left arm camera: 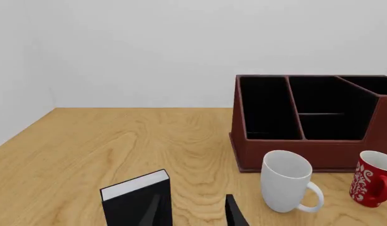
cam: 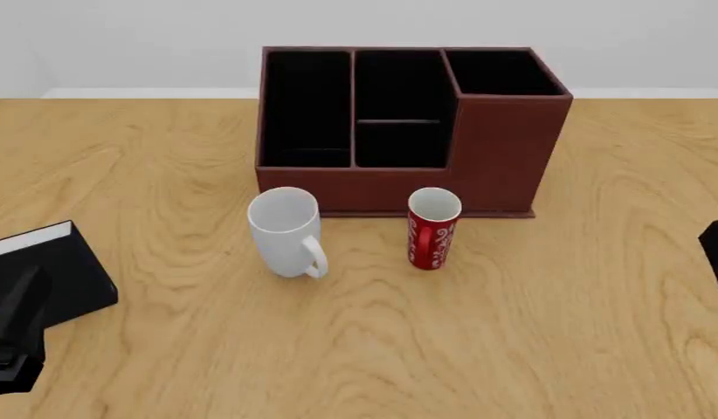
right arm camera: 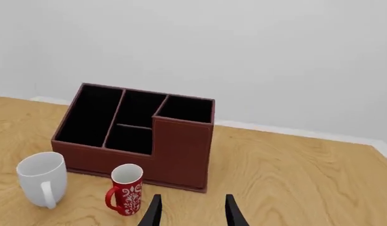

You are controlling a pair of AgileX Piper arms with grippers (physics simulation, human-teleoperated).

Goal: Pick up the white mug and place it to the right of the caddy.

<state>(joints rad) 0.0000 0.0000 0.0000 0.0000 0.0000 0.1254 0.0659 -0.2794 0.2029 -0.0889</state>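
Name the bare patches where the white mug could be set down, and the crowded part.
Bare table: right of the caddy, and the near middle strip. Crowded: in front of the caddy, where white mug and red cup stand; black box fills the near left.

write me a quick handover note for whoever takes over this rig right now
Left tool: open, holding nothing, low at the near left by the small black box.
Right tool: open, holding nothing, at the near right, well short of everything.
White mug: upright on the table in front of the caddy, toward its left end, with the handle facing the right arm. The red cup stands to its right.
Done: nothing, mug untouched.
Left: grasp the mug, carry it past the red cup and set it on the bare table right of the caddy.
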